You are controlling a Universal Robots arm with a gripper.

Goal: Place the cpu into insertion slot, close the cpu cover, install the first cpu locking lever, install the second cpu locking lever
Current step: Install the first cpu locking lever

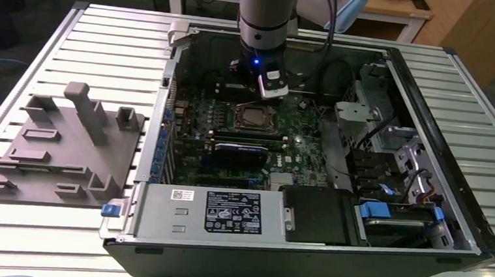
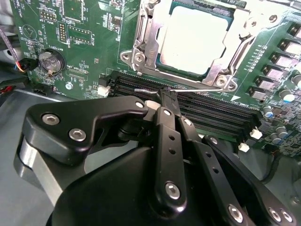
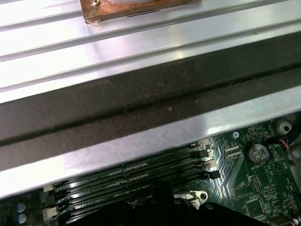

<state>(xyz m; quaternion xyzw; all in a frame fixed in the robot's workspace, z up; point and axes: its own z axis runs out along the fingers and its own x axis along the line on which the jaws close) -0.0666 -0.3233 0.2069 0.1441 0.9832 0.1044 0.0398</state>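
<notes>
The cpu, silver-topped, lies in the insertion slot on the green motherboard. The cpu cover, a silvery frame, lies flat around it. A thin silvery locking lever runs along the socket's edge beside the memory slots. My gripper is shut, its black fingertips meeting right at this lever rod. I cannot tell whether the rod is pinched between them. In the exterior view the gripper hangs inside the open computer case just behind the socket.
Long black memory slots lie between the gripper and the socket. A coin battery sits on the board. A black card and a power supply fill the case's front. A grey fixture block stands at the exterior view's left.
</notes>
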